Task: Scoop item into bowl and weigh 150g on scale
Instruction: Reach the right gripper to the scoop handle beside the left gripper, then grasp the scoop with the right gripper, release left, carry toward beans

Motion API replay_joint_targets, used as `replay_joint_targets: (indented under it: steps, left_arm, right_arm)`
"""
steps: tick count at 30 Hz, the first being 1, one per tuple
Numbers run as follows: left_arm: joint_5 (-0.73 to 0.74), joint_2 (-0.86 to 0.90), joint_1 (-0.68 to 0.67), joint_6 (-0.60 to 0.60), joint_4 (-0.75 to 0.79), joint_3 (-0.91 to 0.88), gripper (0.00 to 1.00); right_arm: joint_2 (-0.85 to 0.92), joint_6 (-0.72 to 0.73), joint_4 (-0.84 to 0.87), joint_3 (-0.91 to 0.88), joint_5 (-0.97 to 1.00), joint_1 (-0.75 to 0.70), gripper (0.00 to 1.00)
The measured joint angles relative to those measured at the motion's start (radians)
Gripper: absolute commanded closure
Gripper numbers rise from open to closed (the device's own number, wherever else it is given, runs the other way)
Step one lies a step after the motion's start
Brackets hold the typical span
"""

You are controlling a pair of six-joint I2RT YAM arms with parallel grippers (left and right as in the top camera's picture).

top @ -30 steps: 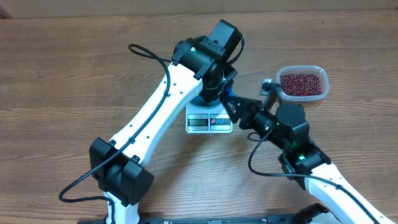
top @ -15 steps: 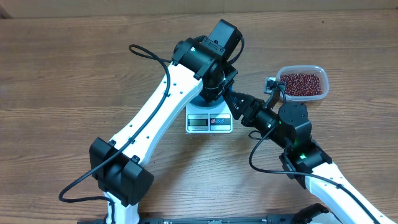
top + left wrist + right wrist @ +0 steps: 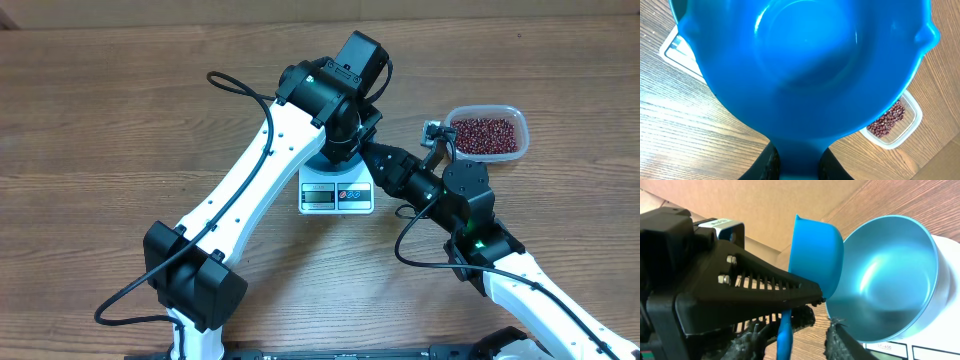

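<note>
Right gripper (image 3: 799, 335): closing around the blue scoop's handle, which runs down between the fingers. The cup stands upright in the air, just beside the rim of the bowl (image 3: 885, 275).

Left gripper (image 3: 801, 161): clamped on the scoop's handle. The bowl sits on the scale (image 3: 337, 196), and its inner wall shows plain blue.

Beans (image 3: 486, 133): in the clear tub (image 3: 518, 116), on the table to the right of the scale, well apart from the bowl.

Change since a second ago, overhead view: the right gripper has barely moved, and is still close under the left wrist. The scoop's blue no longer shows from above. Left arm, scale and tub are unmoved.

Markings: the scale has a grey display (image 3: 319, 196) and a round red-and-blue logo (image 3: 347, 190). Digits and small print are too small to read. The white tag (image 3: 722, 224) on the left gripper is also illegible.
</note>
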Motion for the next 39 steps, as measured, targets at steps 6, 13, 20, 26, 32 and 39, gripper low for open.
replay_joint_targets:
  steps: [6, 13, 20, 26, 32, 39]
  left_arm:
    - [0.000, 0.000, 0.000, 0.000, 0.000, 0.000, 0.96]
    - [0.000, 0.000, -0.002, 0.000, -0.001, 0.000, 0.96]
    - [0.000, 0.000, -0.002, 0.004, 0.000, 0.000, 0.02]
    - [0.039, 0.000, 0.003, 0.130, 0.064, 0.001, 0.01]
    - [0.053, -0.045, 0.024, 0.373, 0.074, 0.072, 0.00]
    - [-0.091, -0.268, 0.010, 0.702, 0.040, 0.131, 0.00]
  right_arm:
    - [0.000, 0.010, 0.000, 0.000, -0.008, 0.000, 0.81]
    - [0.000, 0.024, 0.012, 0.000, -0.034, 0.000, 0.96]
    - [0.002, 0.035, 0.014, 0.001, -0.056, -0.006, 0.96]
    - [0.003, 0.021, 0.014, 0.001, -0.093, -0.016, 0.96]
    - [-0.027, -0.005, 0.007, 0.001, -0.143, -0.112, 0.96]
    - [-0.164, -0.124, -0.377, 0.109, -0.173, -0.198, 0.96]
